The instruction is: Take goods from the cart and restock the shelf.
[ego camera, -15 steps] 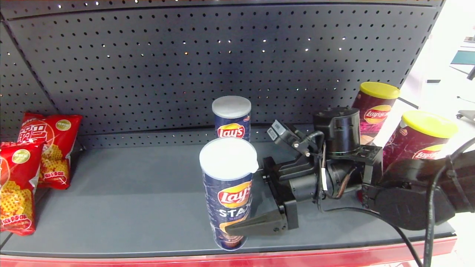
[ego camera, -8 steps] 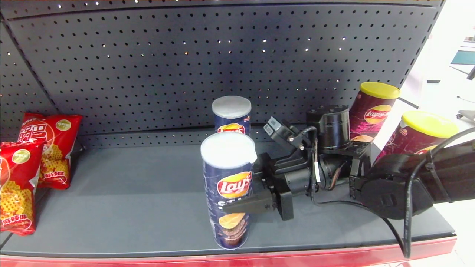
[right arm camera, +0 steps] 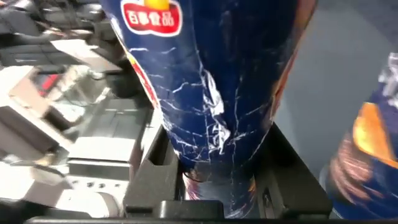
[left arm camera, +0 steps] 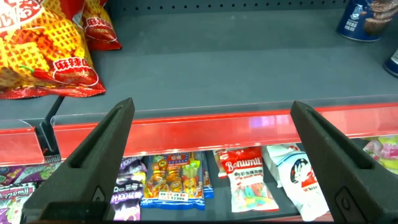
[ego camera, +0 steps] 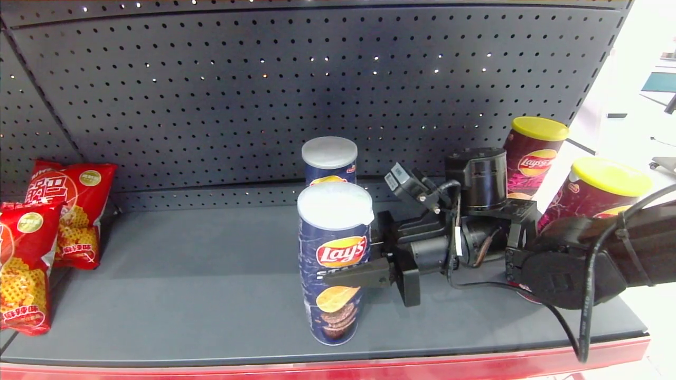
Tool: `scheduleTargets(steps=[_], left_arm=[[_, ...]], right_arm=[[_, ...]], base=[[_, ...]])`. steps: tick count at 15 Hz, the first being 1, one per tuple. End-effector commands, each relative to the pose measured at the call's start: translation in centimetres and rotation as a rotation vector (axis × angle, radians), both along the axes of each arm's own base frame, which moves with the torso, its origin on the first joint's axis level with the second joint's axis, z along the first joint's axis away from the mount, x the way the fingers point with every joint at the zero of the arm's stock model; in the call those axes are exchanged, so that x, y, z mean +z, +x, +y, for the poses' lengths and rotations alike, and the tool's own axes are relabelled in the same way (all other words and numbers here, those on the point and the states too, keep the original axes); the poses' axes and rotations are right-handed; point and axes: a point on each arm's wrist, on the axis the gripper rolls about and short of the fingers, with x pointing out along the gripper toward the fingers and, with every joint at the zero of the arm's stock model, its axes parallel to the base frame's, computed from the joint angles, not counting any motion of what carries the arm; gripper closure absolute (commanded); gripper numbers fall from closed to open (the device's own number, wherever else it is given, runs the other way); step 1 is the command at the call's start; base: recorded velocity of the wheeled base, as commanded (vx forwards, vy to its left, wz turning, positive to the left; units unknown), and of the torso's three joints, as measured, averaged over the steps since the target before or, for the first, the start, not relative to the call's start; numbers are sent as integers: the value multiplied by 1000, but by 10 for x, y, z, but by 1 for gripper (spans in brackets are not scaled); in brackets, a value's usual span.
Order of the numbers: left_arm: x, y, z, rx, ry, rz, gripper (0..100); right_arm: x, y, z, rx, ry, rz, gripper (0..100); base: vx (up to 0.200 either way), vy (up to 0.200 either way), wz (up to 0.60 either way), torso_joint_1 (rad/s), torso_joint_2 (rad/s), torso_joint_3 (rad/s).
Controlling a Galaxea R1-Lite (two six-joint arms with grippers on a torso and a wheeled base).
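A tall blue chip can [ego camera: 334, 248] with a white lid stands upright near the front of the grey shelf [ego camera: 185, 279]. My right gripper [ego camera: 340, 272] is shut on its middle from the right; the far finger is hidden behind it. Whether the can's base touches the shelf is unclear. In the right wrist view the same blue can [right arm camera: 230, 93] sits between the fingers of my right gripper [right arm camera: 227, 186]. A second blue can [ego camera: 329, 158] stands behind it at the back wall. My left gripper [left arm camera: 214, 162] is open in front of the shelf's red front edge [left arm camera: 186, 127].
Two maroon cans with yellow lids [ego camera: 533, 148] [ego camera: 607, 190] stand at the right end behind my right arm. Red snack bags [ego camera: 71, 211] [ego camera: 24, 264] lie at the left end. Bare shelf lies between the bags and the blue cans. Packaged goods [left arm camera: 242, 180] fill the shelf below.
My right gripper has slid the blue can a little to the right and farther onto the shelf, and the finger now sits higher on the can. The left gripper has no earlier frame.
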Motion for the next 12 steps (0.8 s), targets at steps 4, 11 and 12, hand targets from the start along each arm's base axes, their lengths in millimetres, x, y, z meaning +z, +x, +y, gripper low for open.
scheduleTargets(steps=[4, 11, 12], left_arm=[[0, 0, 0, -1, 0, 1, 0], [0, 0, 0, 1, 0, 1, 0], [0, 0, 0, -1, 0, 1, 0]], right_arm=[[3, -7, -6, -73, -20, -17, 100], [-1, -18, -9, -123, -56, -9, 100], [-2, -20, -8, -117, -58, -7, 100]], base=[[0, 0, 0, 0, 0, 0], [0, 0, 0, 0, 0, 0], [0, 0, 0, 0, 0, 0]])
